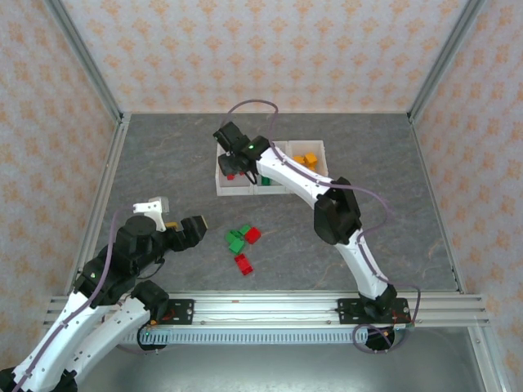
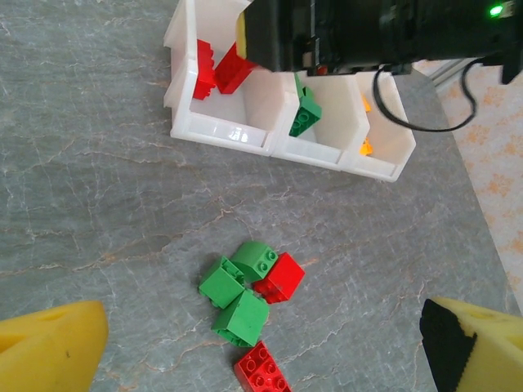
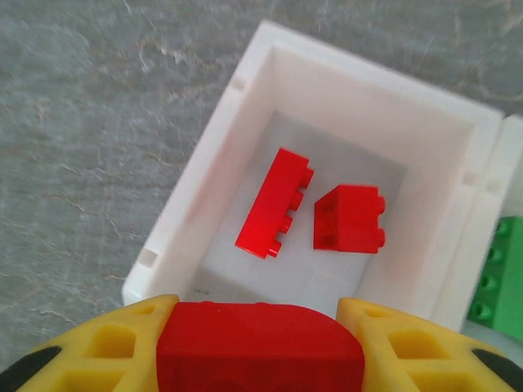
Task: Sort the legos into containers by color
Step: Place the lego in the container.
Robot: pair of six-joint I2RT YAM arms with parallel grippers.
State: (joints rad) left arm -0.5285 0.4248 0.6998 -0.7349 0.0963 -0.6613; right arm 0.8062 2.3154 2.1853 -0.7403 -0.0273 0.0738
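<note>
My right gripper [image 3: 260, 327] is shut on a red lego [image 3: 260, 349] and hangs over the left compartment of the containers [image 3: 196, 175]. Two red legos [image 3: 275, 202] lie inside that compartment, and a green one [image 3: 498, 278] shows in the middle one. From above, the right gripper [image 1: 231, 163] is over the white row of containers [image 1: 245, 192], with orange legos [image 1: 305, 159] in the right compartment. My left gripper [image 2: 261, 359] is open and holds nothing. It hovers near a loose cluster of three green legos [image 2: 242, 318] and two red ones [image 2: 279, 278] on the table.
The loose cluster [image 1: 243, 238] lies mid-table between the arm bases and the containers, with one red brick [image 1: 243, 264] nearest the front. The right arm [image 1: 337, 214] stretches diagonally over the table's right half. Patterned walls enclose the grey table surface [image 1: 163, 163].
</note>
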